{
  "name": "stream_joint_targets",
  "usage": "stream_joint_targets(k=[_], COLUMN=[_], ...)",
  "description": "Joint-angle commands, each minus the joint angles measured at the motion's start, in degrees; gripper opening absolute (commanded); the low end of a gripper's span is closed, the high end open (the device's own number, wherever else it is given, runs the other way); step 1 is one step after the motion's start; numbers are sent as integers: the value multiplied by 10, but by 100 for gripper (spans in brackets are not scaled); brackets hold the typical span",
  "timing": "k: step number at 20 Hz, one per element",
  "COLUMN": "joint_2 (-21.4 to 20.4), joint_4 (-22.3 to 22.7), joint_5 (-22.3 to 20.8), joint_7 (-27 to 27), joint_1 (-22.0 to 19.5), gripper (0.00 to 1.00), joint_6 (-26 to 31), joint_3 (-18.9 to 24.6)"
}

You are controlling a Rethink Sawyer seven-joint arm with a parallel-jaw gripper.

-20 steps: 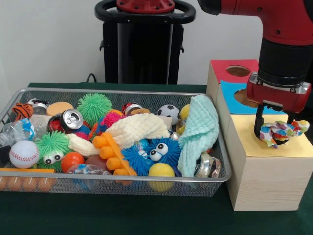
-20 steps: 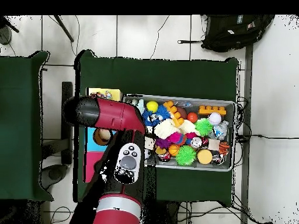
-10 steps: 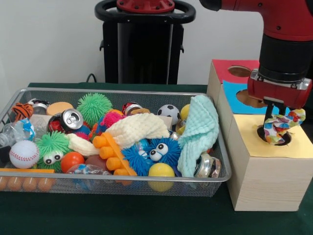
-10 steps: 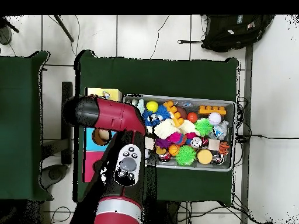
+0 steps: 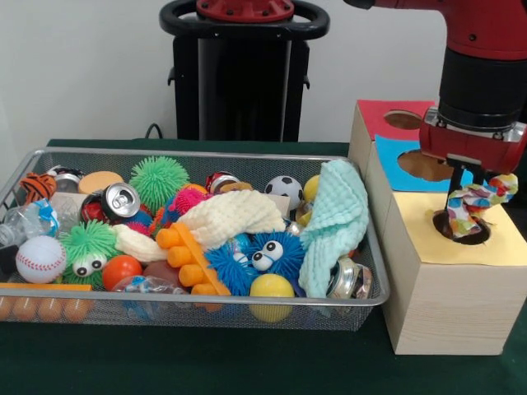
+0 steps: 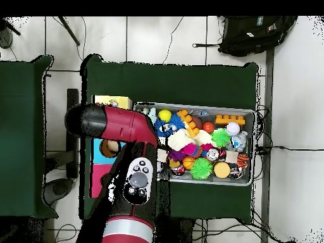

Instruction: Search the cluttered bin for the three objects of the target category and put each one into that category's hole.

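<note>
- Over the yellow hole (image 5: 463, 228) on the box (image 5: 449, 280), I am holding my tool (image 5: 469, 197) clenched on the cloth (image 5: 475, 201), a patterned scrap hanging from the fingers just above the opening.
- I am judging that the drop goes best if I keep the cloth centred over the hole and let go only when its lower end is inside the rim, since a limp rag can drape over the edge and stay on top.
- I am also thinking a straight lift after letting go would keep the fabric from catching on a finger.
- Against the frame a second ago, I am holding the cloth more to the right and more bunched, hanging down over the hole rather than spread across the front of the yellow top.
- Compared with half a second ago, my tool is sitting slightly higher.
- Across the bin (image 5: 33, 164), I am seeing the toys, cans and towels lying as they did.
</note>
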Motion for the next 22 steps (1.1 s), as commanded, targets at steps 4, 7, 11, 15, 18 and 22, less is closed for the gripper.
stream_joint_targets(k=[4,7,11,15,18,22], joint_2=[-3,4,2,3,3,-6], joint_4=[43,37,37,38,40,49], joint_5=[2,2,-1,-3,-4,-2], joint_7=[79,74,77,75,72,69], joint_1=[-12,-18,-14,-13,-16,-18], gripper=[100,100,100,100,100,100], joint_6=[53,52,52,45,42,37], joint_3=[39,44,39,36,37,40])
